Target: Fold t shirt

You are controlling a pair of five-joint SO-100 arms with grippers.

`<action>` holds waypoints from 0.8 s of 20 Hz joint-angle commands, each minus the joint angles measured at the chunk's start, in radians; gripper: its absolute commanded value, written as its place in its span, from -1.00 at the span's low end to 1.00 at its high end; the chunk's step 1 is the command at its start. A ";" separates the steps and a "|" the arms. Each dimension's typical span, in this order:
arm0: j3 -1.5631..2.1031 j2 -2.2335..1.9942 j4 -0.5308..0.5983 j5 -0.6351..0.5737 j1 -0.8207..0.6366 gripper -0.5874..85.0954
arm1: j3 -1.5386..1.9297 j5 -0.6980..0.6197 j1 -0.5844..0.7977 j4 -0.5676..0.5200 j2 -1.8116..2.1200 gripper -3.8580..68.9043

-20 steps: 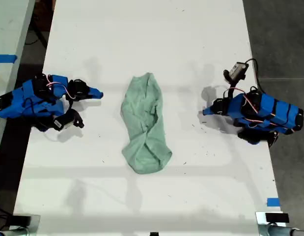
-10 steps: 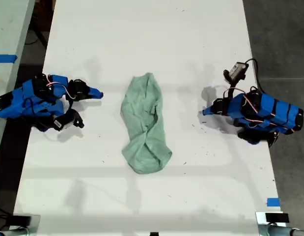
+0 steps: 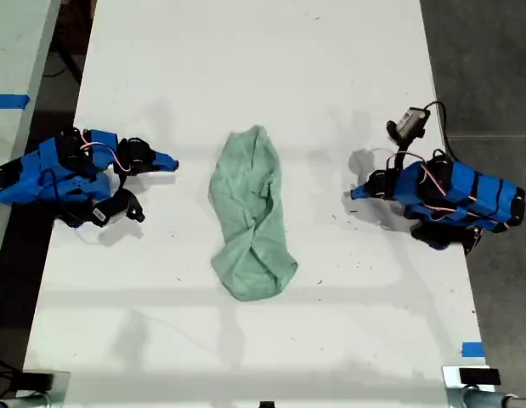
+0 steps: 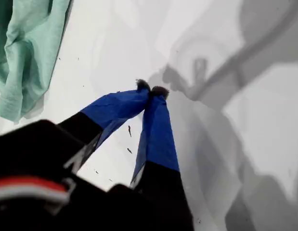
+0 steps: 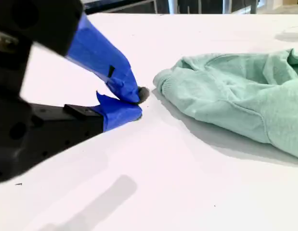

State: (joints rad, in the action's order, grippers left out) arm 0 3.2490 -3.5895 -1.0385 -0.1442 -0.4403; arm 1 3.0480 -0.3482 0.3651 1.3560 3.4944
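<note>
A pale mint-green t shirt lies in the middle of a white worktop. It is wrinkled and bunched into a long, narrow shape, with one end pointing to the far edge and the wider end toward the near edge in the exterior view. A blue robot arm crouches at the exterior view's left and another at its right, each well apart from the cloth and pointing inward toward it. My first claw is pinched together with its tips meeting, holds nothing, and hangs over bare worktop with the shirt off to one side. My second claw is also pinched together and empty, low on the worktop, with a rounded end of the shirt near its tips but not touching. The wrist views do not make clear which exterior arm is which. This looks like the stage before any grasp, with no neat fold made yet. The next move probably calls for spreading both claws, reaching in to opposite edges of the cloth, and pinching only a thin layer so it can be laid flat or lifted over.
</note>
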 commanded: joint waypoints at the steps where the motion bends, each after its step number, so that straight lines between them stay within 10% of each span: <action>1: 0.037 -0.008 0.020 0.018 0.011 -0.99 | 0.044 0.003 -0.015 0.008 0.011 -0.86; 16: 0.038 -0.008 0.023 0.021 0.009 -0.99 | 0.044 0.005 -0.017 0.008 0.011 -0.86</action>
State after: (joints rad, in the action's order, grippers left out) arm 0 3.2490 -3.5895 -1.0385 -0.1442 -0.4403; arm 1 3.0480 -0.3482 0.3651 1.3560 3.4944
